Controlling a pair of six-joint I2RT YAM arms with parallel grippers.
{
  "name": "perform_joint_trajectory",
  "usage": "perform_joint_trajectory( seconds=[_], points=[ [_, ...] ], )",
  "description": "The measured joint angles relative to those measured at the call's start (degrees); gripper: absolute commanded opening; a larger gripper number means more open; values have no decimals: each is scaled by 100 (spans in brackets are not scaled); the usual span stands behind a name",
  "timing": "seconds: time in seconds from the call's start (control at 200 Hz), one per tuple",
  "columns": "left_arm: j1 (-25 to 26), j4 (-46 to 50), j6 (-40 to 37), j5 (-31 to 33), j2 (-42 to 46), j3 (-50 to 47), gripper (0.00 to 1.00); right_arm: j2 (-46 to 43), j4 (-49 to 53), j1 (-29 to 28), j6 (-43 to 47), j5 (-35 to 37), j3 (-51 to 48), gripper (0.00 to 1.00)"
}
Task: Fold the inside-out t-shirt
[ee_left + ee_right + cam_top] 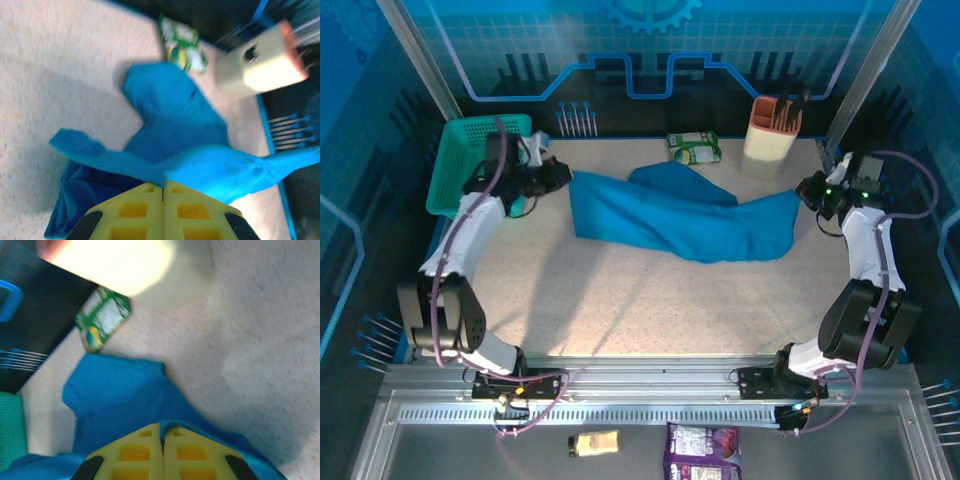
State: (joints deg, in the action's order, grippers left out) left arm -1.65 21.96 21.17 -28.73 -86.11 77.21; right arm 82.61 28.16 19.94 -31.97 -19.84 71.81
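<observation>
The inside-out t-shirt (675, 222) is a plain medium-blue cloth stretched in a long band across the back half of the table. My left gripper (566, 176) is shut on its left end, and my right gripper (802, 192) is shut on its right end. In the left wrist view the yellow jaws of the left gripper (163, 186) pinch an edge of the t-shirt (170, 120), which hangs slack toward the table. In the right wrist view the right gripper (162, 428) is closed on a fold of the t-shirt (117, 400).
A teal mesh basket (465, 160) stands at the back left beside the left arm. A green snack packet (694, 147) lies behind the shirt, and a beige holder (772, 130) with utensils stands at the back right. Two packets (703, 452) lie on the metal ledge in front.
</observation>
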Motion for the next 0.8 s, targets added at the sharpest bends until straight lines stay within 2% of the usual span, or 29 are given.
perform_joint_trajectory(
  seconds=[0.18, 0.33, 0.61, 0.72, 0.8],
  points=[
    [-391, -221, 483, -79, 730, 546, 0, -389, -31, -2, -273, -146, 634, 0],
    [-428, -514, 776, -264, 1029, 837, 0, -560, 2, 0, -496, -205, 1246, 0],
    [-424, -960, 1263, -522, 1075, 271, 0, -892, 177, 79, -686, 44, 3458, 0],
    [-439, -813, 1344, -546, 1067, 372, 0, -1325, -81, 39, -796, 57, 3613, 0],
    [-496, -501, 1335, -544, 1010, 1073, 0, -1561, -308, -127, -839, 50, 3429, 0]
  ],
)
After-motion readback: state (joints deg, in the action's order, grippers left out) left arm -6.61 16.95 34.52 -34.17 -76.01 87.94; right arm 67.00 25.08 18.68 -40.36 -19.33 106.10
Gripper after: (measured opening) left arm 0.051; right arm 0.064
